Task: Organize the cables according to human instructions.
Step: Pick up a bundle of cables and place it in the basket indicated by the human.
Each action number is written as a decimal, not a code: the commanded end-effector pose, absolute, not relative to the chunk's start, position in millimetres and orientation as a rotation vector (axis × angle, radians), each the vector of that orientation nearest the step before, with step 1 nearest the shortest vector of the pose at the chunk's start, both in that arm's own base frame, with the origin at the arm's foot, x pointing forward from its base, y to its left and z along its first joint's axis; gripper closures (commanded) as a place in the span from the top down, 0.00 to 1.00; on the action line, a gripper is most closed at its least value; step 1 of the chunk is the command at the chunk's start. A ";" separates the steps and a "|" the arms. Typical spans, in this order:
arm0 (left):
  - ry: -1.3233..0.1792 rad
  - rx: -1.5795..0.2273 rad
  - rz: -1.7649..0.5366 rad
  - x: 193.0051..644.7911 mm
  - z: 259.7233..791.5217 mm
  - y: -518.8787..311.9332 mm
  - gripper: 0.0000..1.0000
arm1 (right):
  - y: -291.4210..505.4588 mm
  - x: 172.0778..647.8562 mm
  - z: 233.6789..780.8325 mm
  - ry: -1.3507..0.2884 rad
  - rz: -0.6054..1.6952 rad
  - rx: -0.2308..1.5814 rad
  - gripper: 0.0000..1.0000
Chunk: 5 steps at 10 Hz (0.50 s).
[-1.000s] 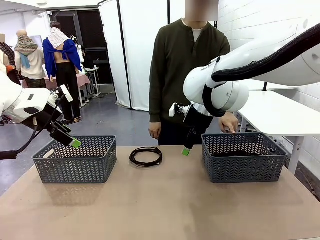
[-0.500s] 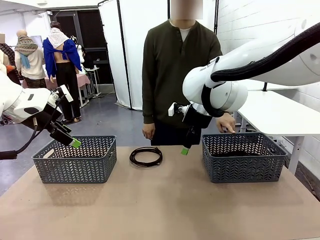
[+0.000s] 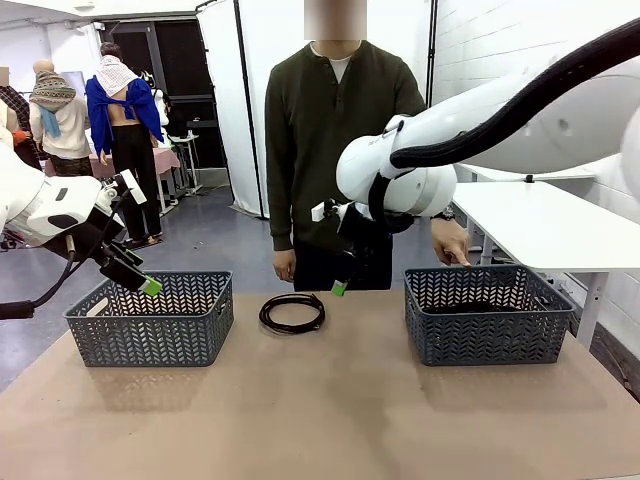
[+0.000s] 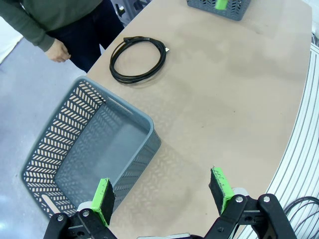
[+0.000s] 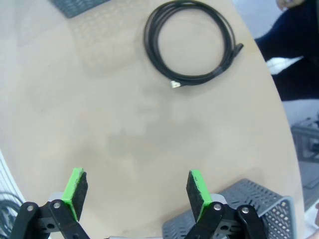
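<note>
One coiled black cable (image 3: 292,312) lies flat on the table between the two baskets, near the far edge; it also appears as the cable (image 4: 138,60) in the left wrist view and the cable (image 5: 190,46) in the right wrist view. My right gripper (image 3: 339,287) hangs open and empty above the table just right of the coil. My left gripper (image 3: 150,286) is open and empty over the left basket (image 3: 150,320). More dark cable lies inside the right basket (image 3: 486,312). The person (image 3: 335,150) stands behind the table, one hand (image 3: 453,243) by the right basket.
The left basket (image 4: 89,154) looks empty in the left wrist view. The brown tabletop (image 3: 320,410) has open room in front and between the baskets. A white table (image 3: 560,225) stands at the far right.
My right arm has swung left, carrying its open gripper from beside the right basket toward the coil. The person has stepped left. My left arm has stayed still.
</note>
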<state>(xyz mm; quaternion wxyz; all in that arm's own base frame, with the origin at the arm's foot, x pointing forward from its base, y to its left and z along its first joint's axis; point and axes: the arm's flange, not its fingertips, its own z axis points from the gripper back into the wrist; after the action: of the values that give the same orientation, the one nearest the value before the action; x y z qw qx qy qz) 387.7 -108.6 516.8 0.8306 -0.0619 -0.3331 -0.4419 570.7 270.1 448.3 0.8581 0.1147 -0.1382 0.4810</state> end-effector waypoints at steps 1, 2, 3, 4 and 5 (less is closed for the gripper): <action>-0.710 -0.144 -0.945 389.3 515.4 -105.9 1.00 | 294.7 601.6 446.3 -0.278 0.935 0.183 1.00; -0.710 -0.144 -0.945 389.3 515.4 -105.9 1.00 | 304.4 614.6 443.1 -0.279 0.903 0.172 1.00; -0.710 -0.144 -0.945 389.3 515.4 -105.9 1.00 | 314.5 628.2 437.0 -0.270 0.875 0.173 1.00; -0.710 -0.144 -0.945 389.3 515.4 -105.9 1.00 | 325.3 639.2 431.5 -0.268 0.862 0.160 1.00; -0.710 -0.144 -0.945 389.3 515.4 -105.9 1.00 | 335.5 648.4 425.1 -0.265 0.864 0.142 1.00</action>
<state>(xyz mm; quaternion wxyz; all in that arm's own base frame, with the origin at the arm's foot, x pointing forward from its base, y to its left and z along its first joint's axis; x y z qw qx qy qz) 387.7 -108.8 516.8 0.8306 -0.0619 -0.3330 -0.4420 632.2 319.0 424.5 0.8916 0.0827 -0.1387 0.4232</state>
